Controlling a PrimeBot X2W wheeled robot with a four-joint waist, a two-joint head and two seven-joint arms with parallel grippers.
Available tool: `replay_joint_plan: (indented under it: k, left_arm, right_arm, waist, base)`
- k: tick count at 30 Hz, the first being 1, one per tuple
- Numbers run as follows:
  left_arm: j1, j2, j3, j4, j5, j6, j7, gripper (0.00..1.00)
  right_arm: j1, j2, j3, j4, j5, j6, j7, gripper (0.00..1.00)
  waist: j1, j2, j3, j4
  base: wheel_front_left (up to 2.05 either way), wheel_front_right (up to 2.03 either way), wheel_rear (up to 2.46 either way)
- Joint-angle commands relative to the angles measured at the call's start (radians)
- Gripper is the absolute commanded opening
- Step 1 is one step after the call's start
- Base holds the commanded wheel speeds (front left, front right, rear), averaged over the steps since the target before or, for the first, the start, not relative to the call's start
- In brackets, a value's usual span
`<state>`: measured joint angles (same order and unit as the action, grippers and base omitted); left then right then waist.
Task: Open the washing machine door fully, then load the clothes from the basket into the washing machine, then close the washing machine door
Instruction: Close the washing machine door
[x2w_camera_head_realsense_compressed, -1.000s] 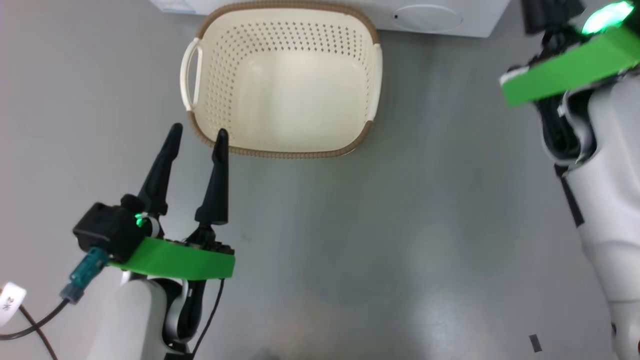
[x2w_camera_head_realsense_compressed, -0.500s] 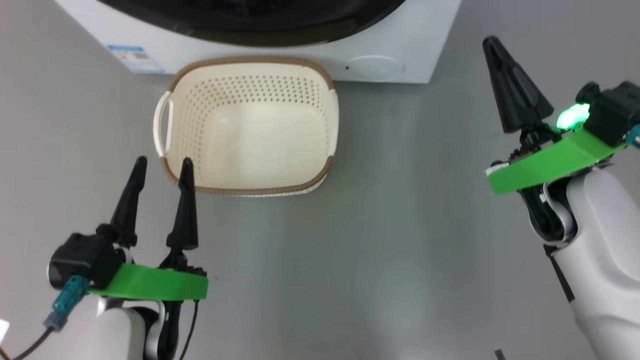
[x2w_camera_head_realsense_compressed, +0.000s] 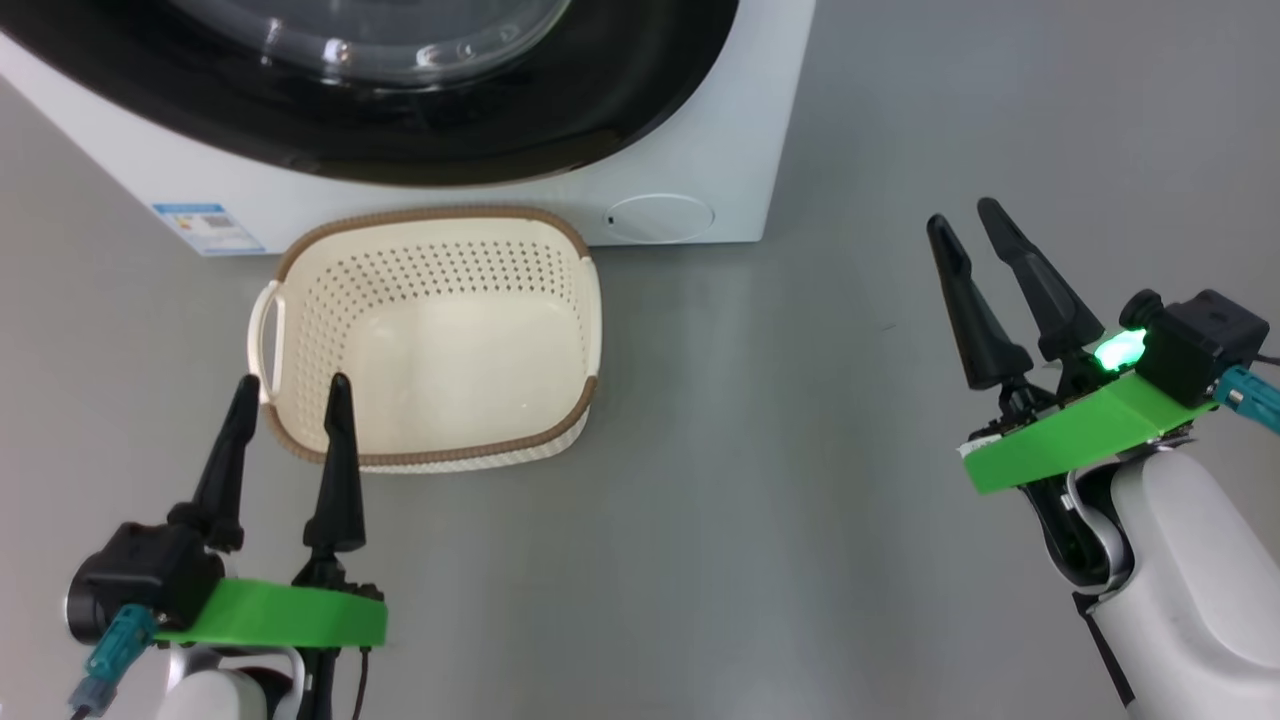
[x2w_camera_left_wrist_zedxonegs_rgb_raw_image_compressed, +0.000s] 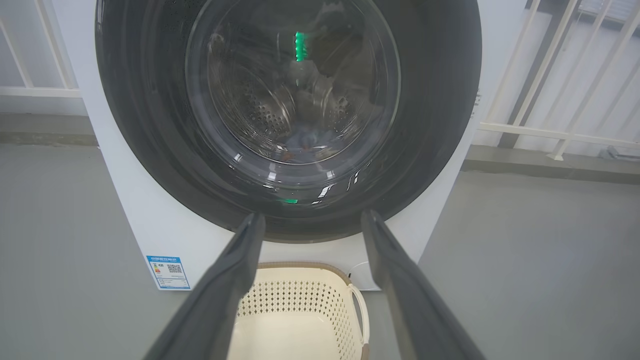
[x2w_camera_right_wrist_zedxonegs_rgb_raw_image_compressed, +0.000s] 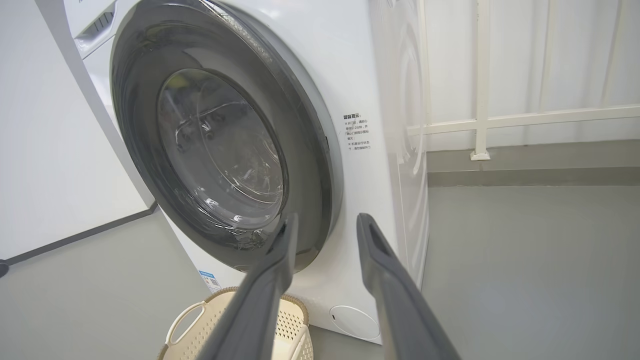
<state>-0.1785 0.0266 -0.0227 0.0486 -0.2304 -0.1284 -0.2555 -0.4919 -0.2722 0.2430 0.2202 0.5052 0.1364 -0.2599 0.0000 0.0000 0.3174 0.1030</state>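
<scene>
The head view cuts off most of the washing machine (x2w_camera_head_realsense_compressed: 745, 140) at its top edge, so we get just the lower arc of the washing machine door (x2w_camera_head_realsense_compressed: 420, 110) there. In the left wrist view the door sits shut against the white front. Reflections on its glass bowl blur what lies behind. Low in the drum we make out a pale blue patch, apparently the clothes (x2w_camera_left_wrist_zedxonegs_rgb_raw_image_compressed: 304, 142), but we cannot tell their shape or how many there are. The printed label (x2w_camera_right_wrist_zedxonegs_rgb_raw_image_compressed: 358, 132) beside the door is too small to read.

The basket (x2w_camera_head_realsense_compressed: 440, 270) stands on the grey floor (x2w_camera_head_realsense_compressed: 780, 480) just in front of the machine, between the blue sticker (x2w_camera_head_realsense_compressed: 208, 226) and the small round flap (x2w_camera_head_realsense_compressed: 660, 217). Its bare cream bottom shows. Both wrist views clip it at the bottom edge and partly hide it behind dark fingers (x2w_camera_right_wrist_zedxonegs_rgb_raw_image_compressed: 260, 295).

The left end effector (x2w_camera_head_realsense_compressed: 291, 380) hangs over the basket's near corner with its fingers spread and nothing between them. The right end effector (x2w_camera_head_realsense_compressed: 962, 212) is well to the right above the floor, its fingers parted and gripping nothing.
</scene>
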Motion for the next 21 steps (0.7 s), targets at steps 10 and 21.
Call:
replay_joint_plan:
  k: [10, 21]
  left_arm:
    - [0.054, 0.024, 0.065, -0.041, 0.031, -0.002, -0.006, 1.00]
    - [0.114, 0.024, 0.093, -0.032, 0.039, -0.002, -0.006, 1.00]
  right_arm:
    - [0.121, 0.028, -0.020, -0.052, -0.017, -0.006, -0.002, 1.00]
    - [0.249, 0.057, -0.071, -0.096, -0.071, -0.006, -0.002, 1.00]
  waist:
    - [0.0000, 0.0000, -0.081, -0.064]
    - [0.0000, 0.0000, -0.143, -0.087]
  base:
    - [0.00, 0.00, 0.00]
    - [0.00, 0.00, 0.00]
